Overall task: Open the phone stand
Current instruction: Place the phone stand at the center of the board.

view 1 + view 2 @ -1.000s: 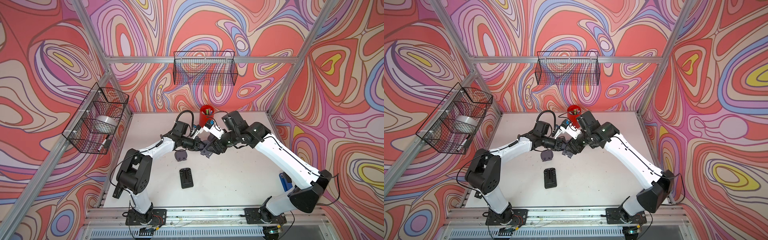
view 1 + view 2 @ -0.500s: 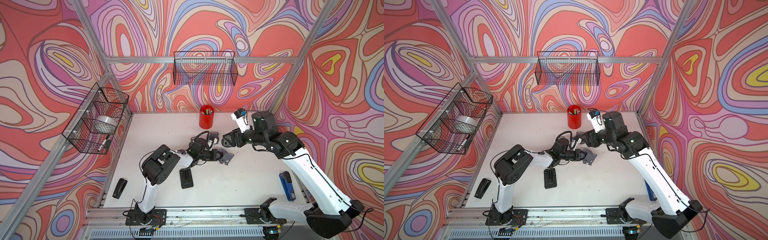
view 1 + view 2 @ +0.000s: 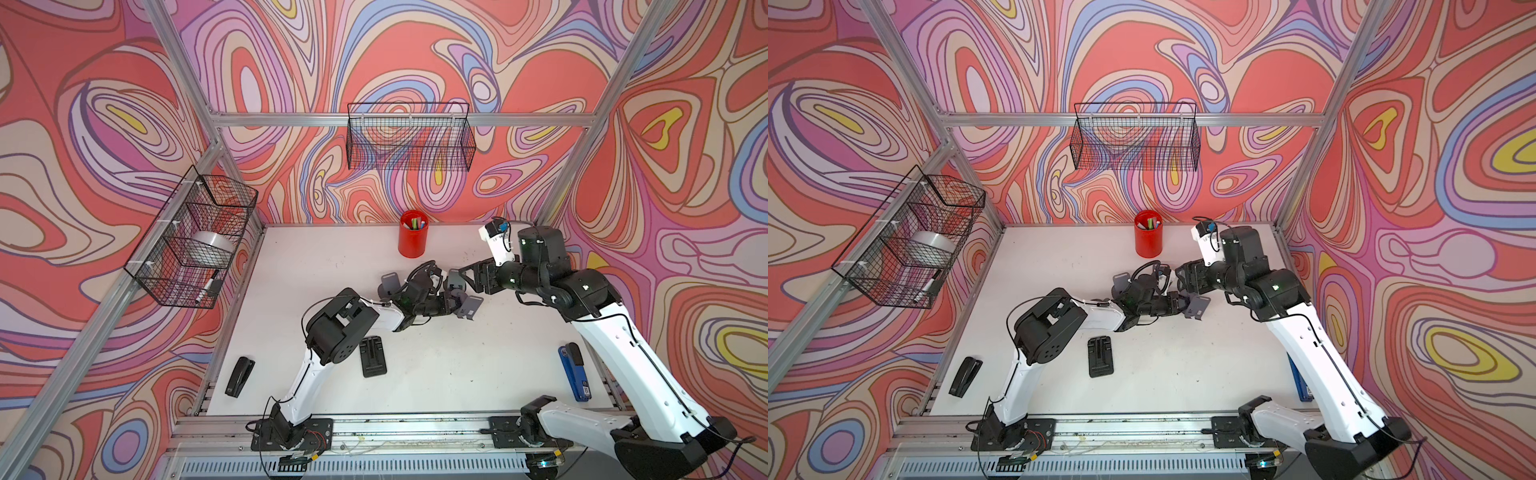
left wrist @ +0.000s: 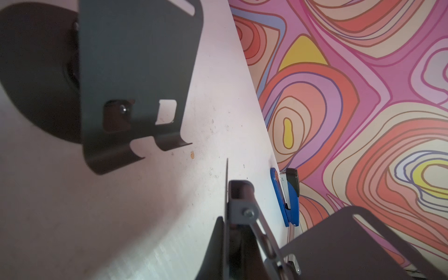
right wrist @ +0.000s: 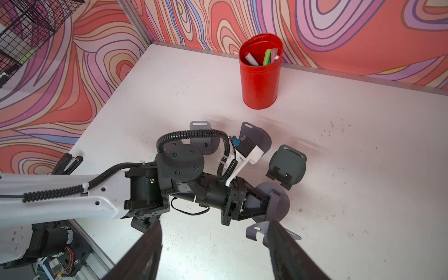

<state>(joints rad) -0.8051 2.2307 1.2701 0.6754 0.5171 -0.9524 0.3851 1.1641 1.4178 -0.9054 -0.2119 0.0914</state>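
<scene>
At the front of the white table, a black stapler lies well to the left of the left gripper and a blue stapler well to its right; a black phone stand lies flat on the base side of that gripper, apart from it. At mid-table the left gripper's jaws are pressed together on the grey phone stand, pinching it beside its round base disc, which is about level; the stand's slotted plate, curled into hooks along one lip, angles away from the disc on a screwed hinge arm. Just beyond and above, the right gripper hangs with fingers part open, gripping nothing; its fingers are clear of the plate. Past the left gripper sit a second grey stand, a third grey stand and a fourth grey stand; farther on stands a red cup of pens; a wire basket hangs on the back wall.
</scene>
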